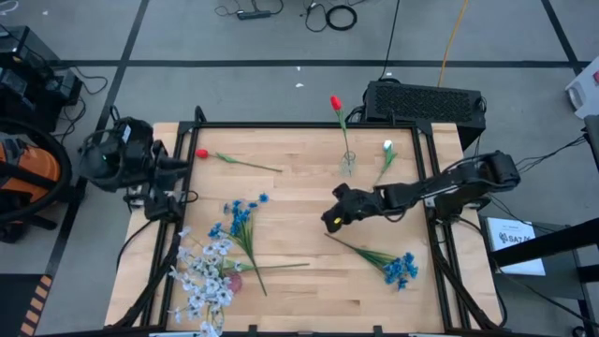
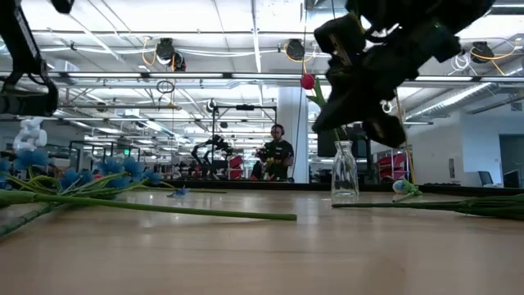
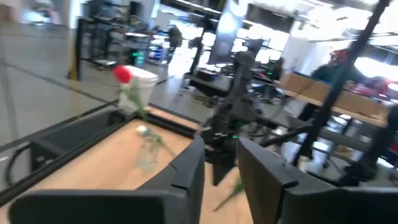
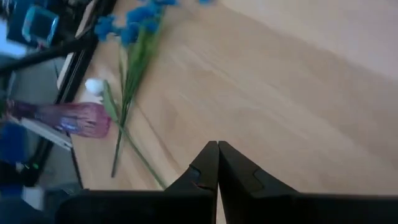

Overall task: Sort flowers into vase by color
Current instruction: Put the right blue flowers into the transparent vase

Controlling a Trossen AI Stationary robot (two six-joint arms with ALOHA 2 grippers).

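Observation:
A clear glass vase (image 1: 348, 165) (image 2: 345, 170) stands near the table's far edge with a red-bud flower (image 1: 335, 101) upright in it. A white-bud flower (image 1: 387, 150) lies just right of it. Another red-bud flower (image 1: 202, 154) lies far left. Blue flowers (image 1: 241, 215) and pale white-lavender clusters (image 1: 206, 277) lie near left, and one more blue flower (image 1: 402, 270) lies near right. My right gripper (image 1: 330, 219) (image 4: 217, 146) is shut, empty and raised over mid-table (image 2: 368, 90). My left gripper (image 1: 173, 192) (image 3: 221, 165) is open at the left edge, facing the vase (image 3: 146, 154).
A pink object (image 1: 234, 281) (image 4: 81, 118) lies among the near-left stems. A black box (image 1: 426, 101) sits behind the far edge. Bare wood (image 1: 299, 197) lies between the flower piles. A person (image 2: 278, 156) stands far off in the room.

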